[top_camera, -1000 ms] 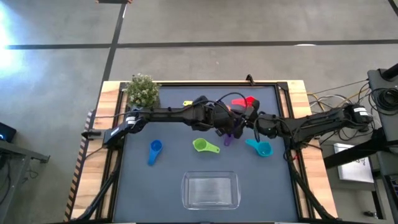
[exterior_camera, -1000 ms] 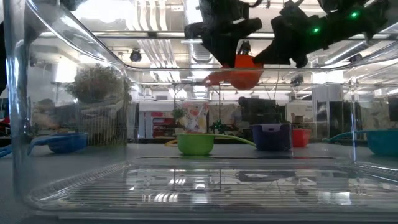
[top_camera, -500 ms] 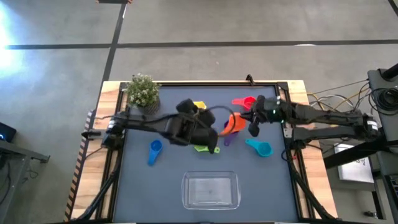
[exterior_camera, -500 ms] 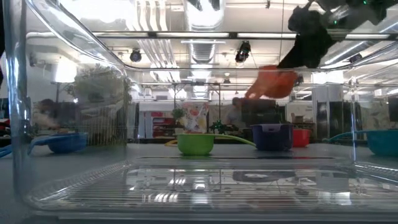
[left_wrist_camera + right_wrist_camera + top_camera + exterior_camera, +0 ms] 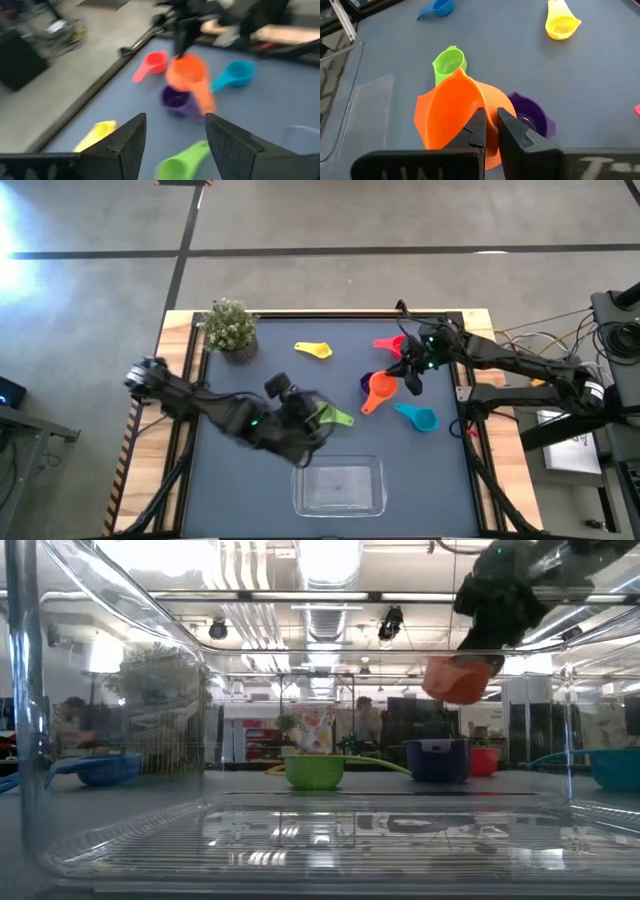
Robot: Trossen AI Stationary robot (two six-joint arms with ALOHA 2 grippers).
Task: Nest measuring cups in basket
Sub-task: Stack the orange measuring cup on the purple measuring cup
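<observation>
My right gripper (image 5: 408, 372) is shut on the orange cup (image 5: 381, 388) and holds it in the air over the purple cup (image 5: 366, 383), which stands on the mat. My left gripper (image 5: 175, 145) is open and hovers high beside the green cup (image 5: 335, 418), just beyond the clear basket (image 5: 300, 485). The red-pink cup (image 5: 392, 343), yellow cup (image 5: 313, 350) and teal cup (image 5: 420, 418) lie apart on the mat. In the high view my left arm hides the blue cup; it shows in the right wrist view (image 5: 437, 8). My right gripper pinches the orange cup's rim (image 5: 470, 117) between its two fingers, on the side away from the handle (image 5: 366, 406). The fingers slant down from the table's right. The cup is lifted clear (image 5: 458, 680), with its handle pointing toward the near edge.
A small potted plant (image 5: 230, 328) stands at the mat's far left corner. The basket lies at the middle of the near edge, with bare mat on both sides. A raised dark frame (image 5: 455, 340) edges the mat.
My left gripper has drawn away from the orange cup, going toward the near edge and left, rising near the green cup. The orange cup has stayed in my right gripper. It has shifted slightly toward the right and turned, so that its handle now points toward the near edge.
</observation>
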